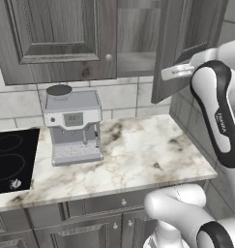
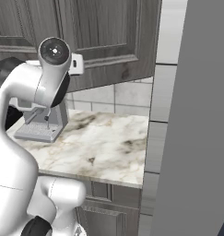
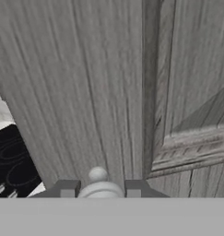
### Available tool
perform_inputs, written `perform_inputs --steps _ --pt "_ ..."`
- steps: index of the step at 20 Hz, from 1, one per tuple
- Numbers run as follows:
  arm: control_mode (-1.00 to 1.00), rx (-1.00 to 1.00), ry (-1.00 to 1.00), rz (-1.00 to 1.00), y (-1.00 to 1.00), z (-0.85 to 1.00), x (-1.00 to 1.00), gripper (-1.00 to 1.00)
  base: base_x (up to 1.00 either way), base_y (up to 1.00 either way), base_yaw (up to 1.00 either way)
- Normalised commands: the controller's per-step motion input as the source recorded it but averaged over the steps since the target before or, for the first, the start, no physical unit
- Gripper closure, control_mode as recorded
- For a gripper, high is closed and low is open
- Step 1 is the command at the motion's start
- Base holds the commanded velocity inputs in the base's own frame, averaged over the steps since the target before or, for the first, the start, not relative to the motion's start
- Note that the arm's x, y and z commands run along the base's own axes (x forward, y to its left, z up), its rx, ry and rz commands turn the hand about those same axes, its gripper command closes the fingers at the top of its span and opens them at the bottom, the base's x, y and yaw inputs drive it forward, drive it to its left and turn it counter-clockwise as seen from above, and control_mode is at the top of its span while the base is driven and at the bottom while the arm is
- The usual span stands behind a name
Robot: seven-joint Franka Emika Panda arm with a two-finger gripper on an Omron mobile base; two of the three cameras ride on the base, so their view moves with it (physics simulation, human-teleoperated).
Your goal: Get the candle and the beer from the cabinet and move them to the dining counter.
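My gripper (image 3: 100,188) is shut on the small round knob (image 3: 98,179) of the cabinet door; a dark fingertip (image 3: 67,188) sits on each side of the knob. The cabinet (image 1: 56,38) of dark grey-brown wood hangs above the worktop. Its right door (image 1: 179,43) stands swung partly open, with my white hand (image 1: 177,71) at its lower edge. The gap shows a bare strip of shelf (image 1: 136,60). The candle, the beer and the dining counter are out of view.
A silver coffee machine (image 1: 73,126) stands on the marble worktop (image 1: 138,150) below the cabinet. A black cooktop (image 1: 12,160) lies to its left. Grey drawer fronts (image 1: 104,203) run under the worktop. A tall grey panel (image 2: 196,115) closes off the right.
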Motion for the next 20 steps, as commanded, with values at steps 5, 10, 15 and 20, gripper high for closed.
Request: perform_inputs --steps 5,10,15,20 --pt "-1.0 0.0 0.04 0.02 -0.2 -0.1 -0.28 1.0 0.0 0.0 0.0" --pt "-1.0 0.0 0.04 0.0 -0.13 -0.12 -0.33 1.0 0.0 0.0 0.0" --pt "-1.0 0.0 0.05 0.0 -0.06 -0.09 -0.28 1.0 0.0 0.0 0.0" --pt "-1.0 0.0 0.04 0.0 -0.03 -0.05 -0.21 1.0 0.0 0.0 0.0"
